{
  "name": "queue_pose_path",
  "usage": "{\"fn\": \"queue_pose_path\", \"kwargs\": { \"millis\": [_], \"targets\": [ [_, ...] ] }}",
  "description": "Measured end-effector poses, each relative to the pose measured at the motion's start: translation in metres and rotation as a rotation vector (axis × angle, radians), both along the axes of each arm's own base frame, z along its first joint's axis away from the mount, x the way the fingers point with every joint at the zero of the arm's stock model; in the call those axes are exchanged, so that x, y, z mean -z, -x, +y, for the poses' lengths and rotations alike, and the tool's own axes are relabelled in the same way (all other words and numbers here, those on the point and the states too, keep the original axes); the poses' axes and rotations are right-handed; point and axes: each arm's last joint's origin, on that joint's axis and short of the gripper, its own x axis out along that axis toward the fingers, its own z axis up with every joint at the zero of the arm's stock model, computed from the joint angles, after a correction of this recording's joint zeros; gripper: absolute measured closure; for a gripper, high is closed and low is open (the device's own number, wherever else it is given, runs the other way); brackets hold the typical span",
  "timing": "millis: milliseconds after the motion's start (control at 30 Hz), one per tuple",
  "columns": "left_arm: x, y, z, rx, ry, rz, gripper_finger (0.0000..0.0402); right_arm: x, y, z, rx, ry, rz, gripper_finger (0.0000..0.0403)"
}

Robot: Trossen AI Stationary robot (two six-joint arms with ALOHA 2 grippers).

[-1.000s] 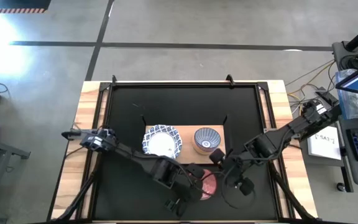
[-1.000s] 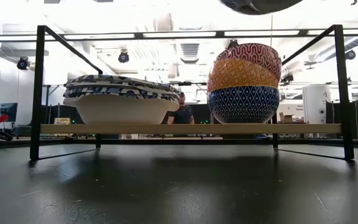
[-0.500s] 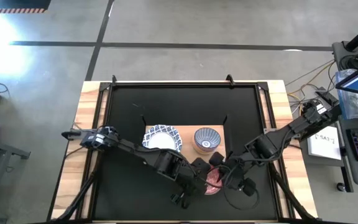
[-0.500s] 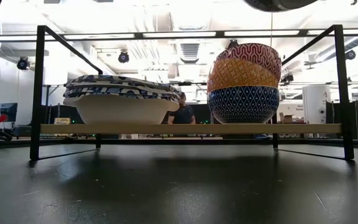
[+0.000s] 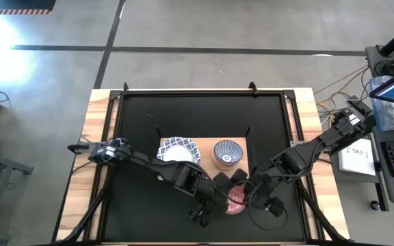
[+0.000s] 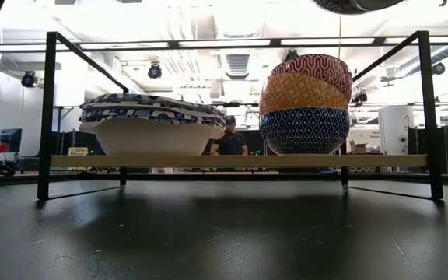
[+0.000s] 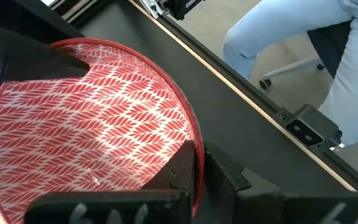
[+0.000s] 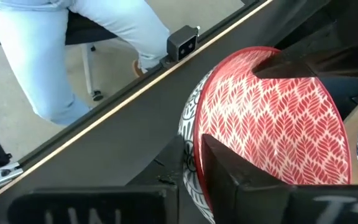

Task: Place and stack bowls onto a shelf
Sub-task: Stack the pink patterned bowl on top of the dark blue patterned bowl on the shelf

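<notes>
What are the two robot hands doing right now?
Left gripper: shut on the red patterned bowl's rim.
Right gripper: shut on the same bowl's opposite rim.

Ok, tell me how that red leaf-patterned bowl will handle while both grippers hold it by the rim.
The red leaf-patterned bowl looks rigid, so it probably won't flex. Its glossy surface suggests it might slip in the rim pinches of the left gripper and right gripper. Likely ceramic, so probably fragile if dropped.

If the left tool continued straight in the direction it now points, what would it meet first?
Probably the black table surface, beyond the rim of the red patterned bowl that the left tool holds. Depth beyond it is unclear.
</notes>
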Motion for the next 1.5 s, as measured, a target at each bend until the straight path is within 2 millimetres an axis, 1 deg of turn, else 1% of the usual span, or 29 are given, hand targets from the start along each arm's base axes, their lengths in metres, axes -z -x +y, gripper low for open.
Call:
{"fn": "queue_pose_path", "kwargs": {
  "millis": [167,533,767,933,1033,1267,1500],
  "targets": [
    [-0.001,-0.001,0.000,0.010,-0.008,-0.017,0.0367,-0.001,0.001,0.001,-0.021,-0.033,0.015,0.0388],
    [-0.001,-0.003,0.003,0.007,-0.034,-0.040,0.0318,0.000,0.001,0.000,-0.013,-0.020,0.022,0.0394],
    [-0.001,-0.007,0.014,0.024,-0.070,-0.056,0.0288,0.002,0.002,-0.003,0.014,0.025,0.039,0.0394],
    [-0.006,-0.008,0.024,0.042,-0.108,-0.065,0.0282,0.004,0.003,-0.007,0.020,0.088,0.032,0.0395],
    [-0.010,-0.009,0.029,0.035,-0.154,-0.092,0.0281,0.001,0.006,-0.014,0.031,0.126,0.018,0.0395],
    [-0.016,-0.011,0.041,0.013,-0.222,-0.124,0.0281,-0.007,0.005,-0.034,0.069,0.125,-0.011,0.0395],
    [-0.017,-0.013,0.055,-0.007,-0.256,-0.114,0.0281,-0.007,0.005,-0.054,0.123,0.162,0.029,0.0395]
  ]
}}
